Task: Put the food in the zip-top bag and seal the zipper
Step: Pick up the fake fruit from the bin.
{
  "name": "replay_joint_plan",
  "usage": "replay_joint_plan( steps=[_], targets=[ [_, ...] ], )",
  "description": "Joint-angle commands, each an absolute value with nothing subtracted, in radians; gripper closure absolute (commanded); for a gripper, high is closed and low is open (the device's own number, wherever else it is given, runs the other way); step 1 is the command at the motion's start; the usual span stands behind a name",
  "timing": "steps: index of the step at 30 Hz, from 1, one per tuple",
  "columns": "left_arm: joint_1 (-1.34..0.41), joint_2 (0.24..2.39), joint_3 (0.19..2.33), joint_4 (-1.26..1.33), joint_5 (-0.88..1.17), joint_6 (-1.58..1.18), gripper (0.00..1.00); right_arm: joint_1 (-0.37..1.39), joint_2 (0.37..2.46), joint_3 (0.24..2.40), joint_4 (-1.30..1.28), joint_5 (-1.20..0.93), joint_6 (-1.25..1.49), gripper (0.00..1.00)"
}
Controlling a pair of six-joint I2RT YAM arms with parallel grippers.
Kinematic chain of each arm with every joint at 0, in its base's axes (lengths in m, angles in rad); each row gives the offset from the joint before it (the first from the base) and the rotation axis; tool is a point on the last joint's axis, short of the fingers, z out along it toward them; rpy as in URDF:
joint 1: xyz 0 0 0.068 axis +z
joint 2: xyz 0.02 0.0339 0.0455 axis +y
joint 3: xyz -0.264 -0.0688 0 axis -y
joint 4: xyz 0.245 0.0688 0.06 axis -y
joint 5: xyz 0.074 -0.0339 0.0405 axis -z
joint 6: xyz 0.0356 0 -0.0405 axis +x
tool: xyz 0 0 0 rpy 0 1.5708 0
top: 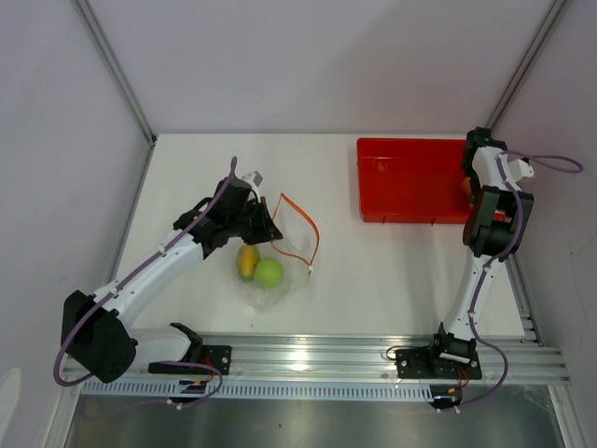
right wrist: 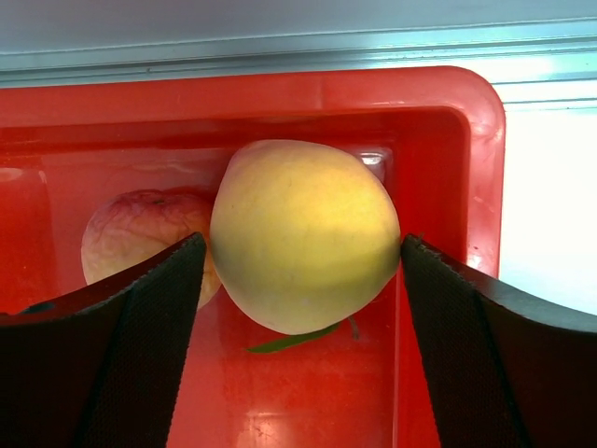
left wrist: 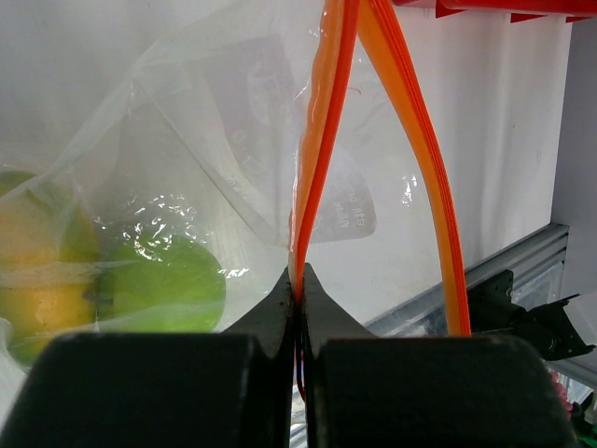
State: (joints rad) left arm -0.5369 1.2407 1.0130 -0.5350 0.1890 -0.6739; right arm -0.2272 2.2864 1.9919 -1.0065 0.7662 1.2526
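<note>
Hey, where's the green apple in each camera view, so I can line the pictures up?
Top external: apple left of centre, just right of the mango.
Left wrist: apple lower left, seen through the bag.
Right wrist: not in it.
Shared landmark: red tray, upper right from above, a strip along the top right edge at the left wrist, filling the right wrist view.

The left gripper [left wrist: 297,285] pinches one lip of the zipper [left wrist: 324,140] between closed fingertips; the other lip bows away right of the fingers. Left of them, inside the clear zip-top bag [left wrist: 187,112], the green apple [left wrist: 163,285] and the yellow-green mango [left wrist: 33,271] lie side by side
</note>
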Motion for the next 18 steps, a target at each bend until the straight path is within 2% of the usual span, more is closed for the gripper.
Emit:
replay_joint_plan(
  steps=[1,8,12,18],
  targets=[
    [-0.546,1.243,1.014,-0.506,0.206,-0.686,0.99,-0.236,2.307,1.991,-0.985,0.796,1.25,0.16],
    [-0.551,1.244,1.011,-0.505,0.207,-0.686,1.0,-0.235,2.29,1.977,-0.976,0.773,1.241,0.3],
    [-0.555,1.241,1.012,-0.508,0.206,-0.686,0.99,-0.233,2.275,1.976,-0.979,0.769,1.243,0.53],
    [-0.557,1.23,0.996,-0.5,0.206,-0.686,1.0,-0.224,2.238,1.97,-0.98,0.784,1.236,0.72]
  ],
)
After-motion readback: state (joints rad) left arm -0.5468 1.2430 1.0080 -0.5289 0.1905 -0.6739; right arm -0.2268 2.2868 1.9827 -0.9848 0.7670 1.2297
